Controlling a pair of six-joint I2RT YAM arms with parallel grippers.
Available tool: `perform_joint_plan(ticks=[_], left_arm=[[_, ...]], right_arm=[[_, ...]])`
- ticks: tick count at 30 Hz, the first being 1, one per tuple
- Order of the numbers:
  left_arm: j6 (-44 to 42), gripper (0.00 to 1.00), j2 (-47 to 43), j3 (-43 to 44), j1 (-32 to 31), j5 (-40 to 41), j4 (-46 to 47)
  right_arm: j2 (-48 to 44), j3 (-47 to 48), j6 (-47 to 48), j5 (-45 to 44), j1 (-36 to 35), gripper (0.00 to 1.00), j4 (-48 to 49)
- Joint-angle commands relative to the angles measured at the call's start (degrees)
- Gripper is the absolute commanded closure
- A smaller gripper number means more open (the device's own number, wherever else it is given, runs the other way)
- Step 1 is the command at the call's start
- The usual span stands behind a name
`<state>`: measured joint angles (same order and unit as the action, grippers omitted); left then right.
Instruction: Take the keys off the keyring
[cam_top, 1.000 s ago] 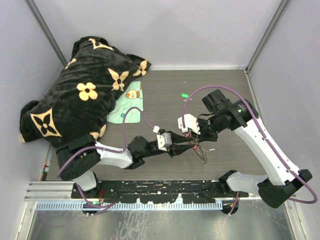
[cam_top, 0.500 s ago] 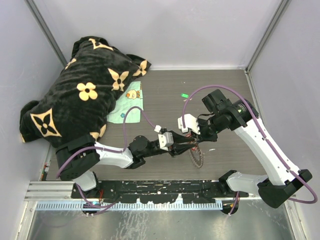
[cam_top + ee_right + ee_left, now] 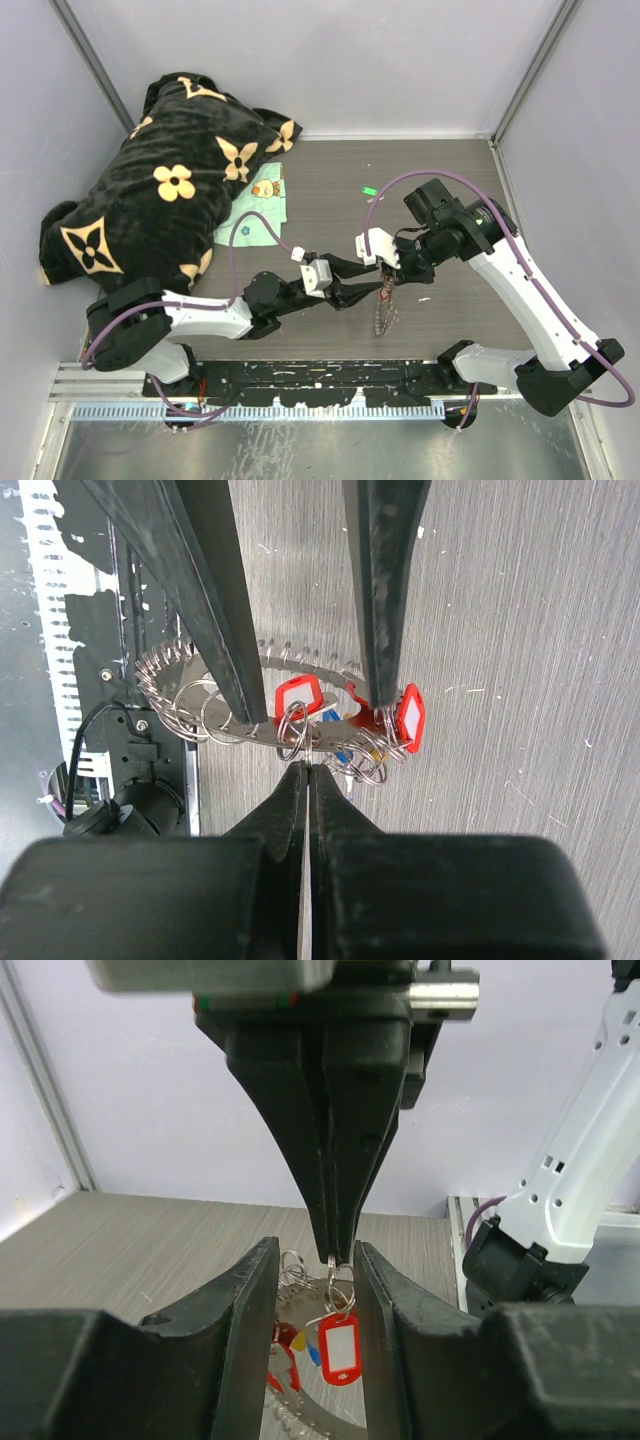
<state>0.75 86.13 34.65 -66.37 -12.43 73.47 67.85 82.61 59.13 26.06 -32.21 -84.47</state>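
The white-shelled left arm (image 3: pixel 205 312) is built from smooth moulded links set between rounded black joint housings, and the white-shelled right arm (image 3: pixel 535 295) is finished in the same way. A thin purple cable (image 3: pixel 232 265) is run along the left arm, and a matching purple cable (image 3: pixel 400 180) is carried by the right one. A small white camera block (image 3: pixel 318 275) is mounted at the left wrist, and a second one (image 3: pixel 376 243) at the right. A tiny green light (image 3: pixel 481 213) is lit on the right arm. The long, tapering matt black left fingers (image 3: pixel 245 1330) are smooth-faced; the matt black right fingers (image 3: pixel 285 815) are narrowed to a fine tip. Small dark screw holes (image 3: pixel 549 1163) are sunk into the white shell.
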Motion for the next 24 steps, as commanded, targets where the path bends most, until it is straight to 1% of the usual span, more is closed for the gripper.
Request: perform_joint_plan(ticks=[1, 8, 16, 24], left_arm=[[-1.78, 0.62, -4.97, -0.44, 0.05, 3.98, -2.87], [-3.52, 0.65, -5.36, 2.06, 0.19, 3.49, -9.52], [-2.74, 0.65, -3.58, 3.74, 0.19, 1.23, -9.15], [-3.02, 0.65, -3.03, 3.75, 0.19, 1.62, -9.09]], right_arm=[[-1.71, 0.93, -0.38, 2.03, -0.40, 0.99, 1.10], [-1.83, 1.08, -0.38, 2.59, -0.40, 0.99, 0.97], [-1.60, 1.22, -0.26, 2.74, -0.40, 0.99, 0.88], [-1.67, 1.24, -0.25, 3.03, -0.40, 0.99, 0.80]])
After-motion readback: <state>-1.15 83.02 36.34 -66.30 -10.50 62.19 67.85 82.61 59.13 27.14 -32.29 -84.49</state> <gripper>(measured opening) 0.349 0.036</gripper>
